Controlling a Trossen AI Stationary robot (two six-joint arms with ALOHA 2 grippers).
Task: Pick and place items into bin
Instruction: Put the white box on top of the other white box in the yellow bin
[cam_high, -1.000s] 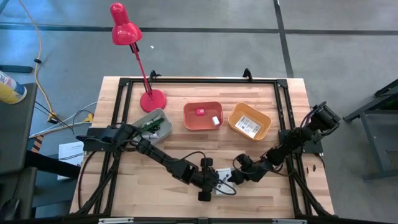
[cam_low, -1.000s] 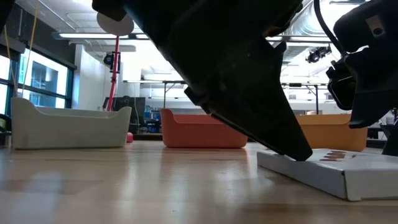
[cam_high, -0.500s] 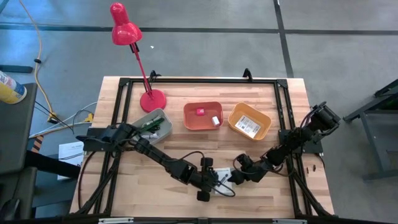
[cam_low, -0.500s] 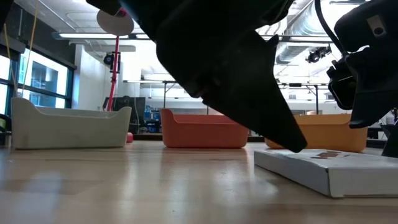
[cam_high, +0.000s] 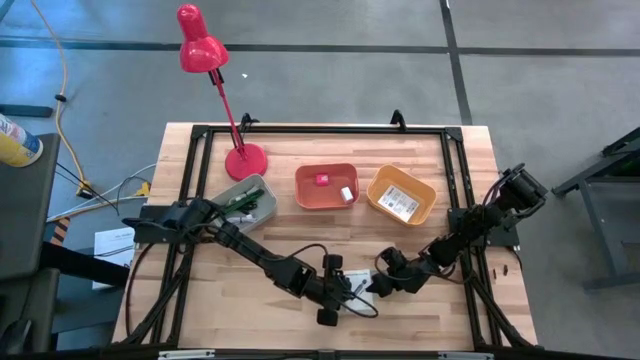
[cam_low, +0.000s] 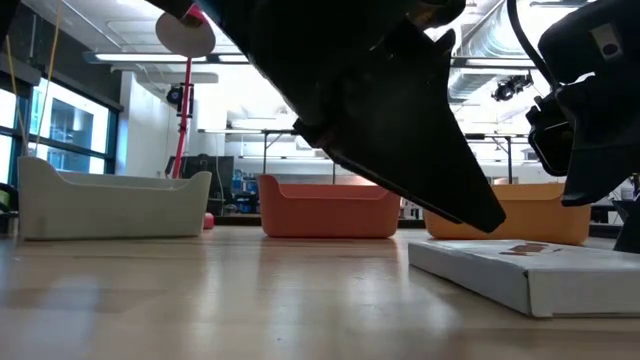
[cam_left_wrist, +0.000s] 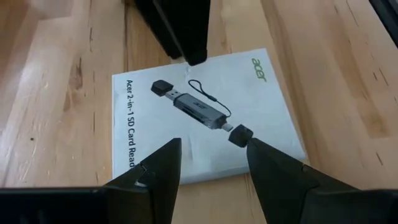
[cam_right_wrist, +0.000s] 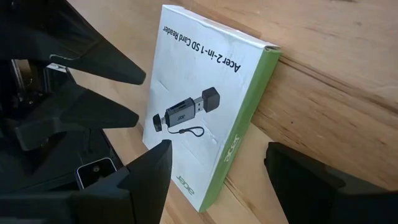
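Note:
A white flat box (cam_left_wrist: 186, 134) printed with a card reader lies flat on the table near its near edge, also seen as box (cam_low: 530, 272) and box (cam_right_wrist: 214, 74). My left gripper (cam_left_wrist: 211, 155) is open, its fingers just above the box's one end; in the low view the left gripper (cam_low: 480, 205) hangs clear of the box top. My right gripper (cam_right_wrist: 217, 165) is open and faces the box's green side from the table's right. In the high view the left gripper (cam_high: 350, 287) and right gripper (cam_high: 380, 283) meet over the box (cam_high: 363, 283).
Three bins stand at mid-table: a grey bin (cam_high: 262, 191) with a green-handled tool, an orange-red bin (cam_high: 302, 190) with tiny pink and white blocks, a yellow bin (cam_high: 376, 196) with a white card. A red lamp (cam_high: 245, 160) stands at the far left.
My left gripper's fingertip rested on the box a second ago and has now lifted clear of it, still open. The box shifted slightly on the table and now lies still. My right gripper kept still.

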